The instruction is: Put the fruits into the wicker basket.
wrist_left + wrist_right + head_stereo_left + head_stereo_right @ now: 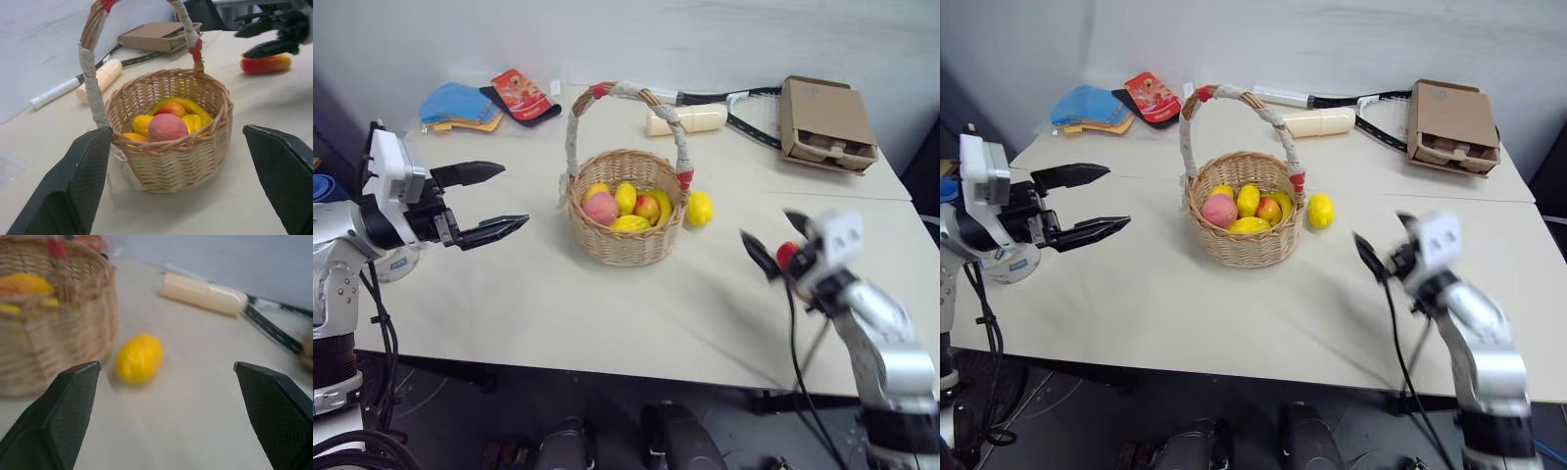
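The wicker basket (pixel 628 245) stands mid-table with a pink peach (pixel 601 208) and several yellow and red-orange fruits in it. A yellow lemon (pixel 699 208) lies on the table just right of the basket. A red-and-yellow mango (pixel 266 63) lies further right, under my right gripper (pixel 766 227), which hovers open and blurred with nothing in it. My left gripper (pixel 514 196) is open and empty, held level to the left of the basket and pointing at it. In the right wrist view the lemon (pixel 139 357) sits ahead between the fingers.
A cream cylinder (pixel 685 119), a racket (pixel 744 113) and a brown cardboard box (pixel 824 122) lie at the back right. Blue and orange cloths (pixel 460 106) and a red mitt (pixel 521 95) lie at the back left. A pale tape roll (pixel 1009 264) sits under my left arm.
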Robot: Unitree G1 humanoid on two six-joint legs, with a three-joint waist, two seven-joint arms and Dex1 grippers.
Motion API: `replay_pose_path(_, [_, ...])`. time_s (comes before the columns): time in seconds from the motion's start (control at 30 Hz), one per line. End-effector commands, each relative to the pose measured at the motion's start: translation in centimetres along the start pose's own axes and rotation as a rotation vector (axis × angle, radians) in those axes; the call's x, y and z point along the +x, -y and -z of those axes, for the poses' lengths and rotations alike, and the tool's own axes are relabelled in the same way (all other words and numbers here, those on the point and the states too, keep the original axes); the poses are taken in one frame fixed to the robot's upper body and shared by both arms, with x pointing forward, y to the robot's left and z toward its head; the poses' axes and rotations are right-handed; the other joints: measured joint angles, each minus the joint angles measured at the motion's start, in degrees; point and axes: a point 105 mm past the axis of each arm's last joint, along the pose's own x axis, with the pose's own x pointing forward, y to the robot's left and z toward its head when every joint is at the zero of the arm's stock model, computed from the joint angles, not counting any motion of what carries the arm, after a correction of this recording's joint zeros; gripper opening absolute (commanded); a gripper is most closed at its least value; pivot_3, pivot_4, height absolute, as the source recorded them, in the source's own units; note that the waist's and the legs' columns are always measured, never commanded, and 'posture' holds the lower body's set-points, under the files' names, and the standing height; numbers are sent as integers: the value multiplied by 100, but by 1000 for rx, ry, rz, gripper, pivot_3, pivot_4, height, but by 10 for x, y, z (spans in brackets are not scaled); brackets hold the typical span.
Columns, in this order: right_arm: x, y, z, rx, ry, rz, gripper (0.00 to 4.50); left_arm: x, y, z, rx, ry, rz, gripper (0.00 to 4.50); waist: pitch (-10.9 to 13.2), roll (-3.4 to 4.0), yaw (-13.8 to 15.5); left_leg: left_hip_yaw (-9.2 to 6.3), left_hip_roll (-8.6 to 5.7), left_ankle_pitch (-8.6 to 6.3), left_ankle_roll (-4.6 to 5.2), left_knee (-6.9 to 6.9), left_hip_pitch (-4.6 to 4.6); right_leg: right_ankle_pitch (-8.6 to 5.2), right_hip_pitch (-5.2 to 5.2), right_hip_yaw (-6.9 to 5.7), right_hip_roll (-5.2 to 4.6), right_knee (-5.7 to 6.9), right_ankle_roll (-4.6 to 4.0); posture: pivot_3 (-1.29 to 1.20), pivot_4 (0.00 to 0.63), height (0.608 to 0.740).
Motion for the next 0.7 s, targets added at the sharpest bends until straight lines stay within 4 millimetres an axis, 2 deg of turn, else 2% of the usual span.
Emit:
replay_pose_path(0.03, [24, 5, 3, -12, -126, 9, 4500, 5, 5, -9, 22, 29, 13, 4471, 0, -1, 72, -7, 3, -3, -6, -3, -14, -8, -8, -7, 3, -2, -3, 0, 150, 740])
replay_pose_path(0.23, [73, 12, 4, -98, -235, 50, 4500, 11, 9, -10, 25, 31, 16, 4471, 0, -1, 119, 18, 5, -12, 2, 24, -120, -20, -109, 1, 1, 0, 5, 0, 150, 740])
replay_pose_path(0.3, [86, 6, 4, -51, -244, 28, 4500, 11, 10, -10, 32, 23, 14, 4471, 0, -1, 112, 19, 5, -13, 5, 28, -126, -19, -113, 0, 1, -4, 6, 0, 150, 740])
replay_pose_path(0.43, [97, -10, 7, 74, -258, -52, 4500, 10, 9, -11, 36, 24, 6, 4471, 0, -1, 74, 20, 6, -12, 5, 27, -122, -19, -112, 1, 2, 5, 7, 0, 150, 740])
replay_pose_path(0.7, [116, -12, 31, 131, -350, -32, 4500, 15, 9, -15, 47, 32, 23, 4471, 0, -1, -40, 20, 7, 4, 6, 30, -112, -9, -107, 2, 2, 20, 5, 0, 150, 740])
